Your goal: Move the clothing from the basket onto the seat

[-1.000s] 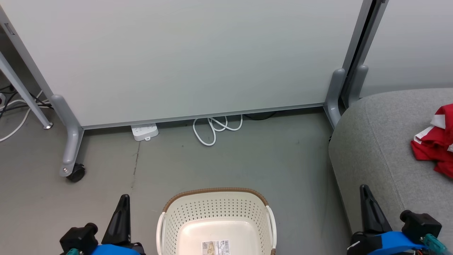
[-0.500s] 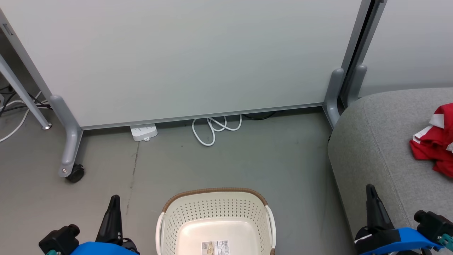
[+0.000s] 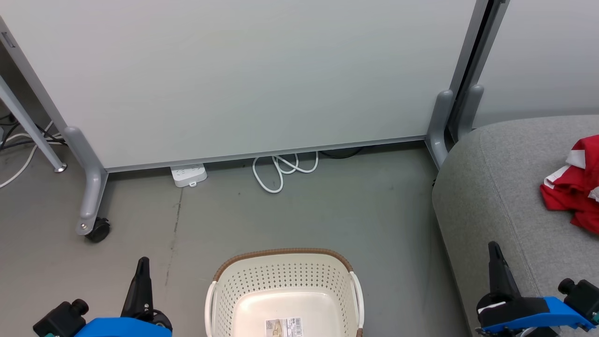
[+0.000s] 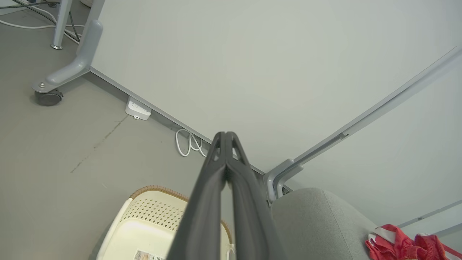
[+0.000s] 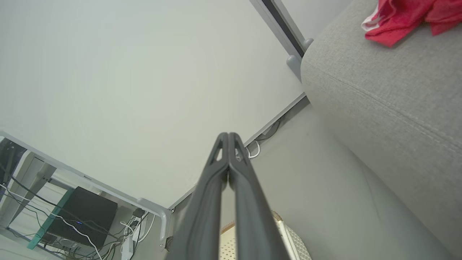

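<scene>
Plainly, both pairs of fingers are pressed tip to tip with nothing between them, the left gripper (image 4: pixel 225 136) and the right gripper (image 5: pixel 228 136) alike. The clothing (image 3: pixel 568 196) is light, limp stuff that will likely sag and trail from any pinch. A raised fold or bunched ridge of the heap would be the place to nip it, not a flat edge. Both arms sit low and close to the body, fingers pointing forward. The left is over the floor (image 3: pixel 327 210) beside the basket (image 3: pixel 281 253), the right at the near edge of the seat (image 3: pixel 491 187). The basket's bottom, as far as it shows, bears a paper label (image 3: pixel 284 325) and no garment, though its near part is cut off. The red heap lies crumpled on the seat, well apart from both grippers.
</scene>
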Motion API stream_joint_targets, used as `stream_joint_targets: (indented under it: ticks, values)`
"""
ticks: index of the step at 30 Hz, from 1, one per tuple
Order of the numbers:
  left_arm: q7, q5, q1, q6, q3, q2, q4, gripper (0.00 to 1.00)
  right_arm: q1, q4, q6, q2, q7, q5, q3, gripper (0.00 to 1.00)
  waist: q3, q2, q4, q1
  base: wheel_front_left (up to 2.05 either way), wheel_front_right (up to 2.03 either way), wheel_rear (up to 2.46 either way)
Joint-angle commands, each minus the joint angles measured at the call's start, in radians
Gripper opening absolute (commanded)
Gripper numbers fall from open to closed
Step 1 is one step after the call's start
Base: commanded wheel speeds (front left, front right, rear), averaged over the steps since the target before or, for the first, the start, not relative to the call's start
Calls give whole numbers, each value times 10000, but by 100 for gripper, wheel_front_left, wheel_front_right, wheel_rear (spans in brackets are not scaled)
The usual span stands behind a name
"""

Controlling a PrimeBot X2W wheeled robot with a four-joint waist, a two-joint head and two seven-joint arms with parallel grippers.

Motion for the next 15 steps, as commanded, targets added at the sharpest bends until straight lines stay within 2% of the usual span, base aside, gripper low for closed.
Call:
stream_joint_targets:
  ticks: [1, 15]
  values:
    - [67, -300, -285, -45, 104, 44, -165, 0, -273, -163, -2, 2, 78, 340, -37, 0, 0, 0, -4, 0, 0, 0, 0]
    - [530, -2049, -343, -108, 335, 53, -228, 0, -374, -224, -3, 13, 543, 2169, -137, 0, 0, 0, -49, 0, 0, 0, 0]
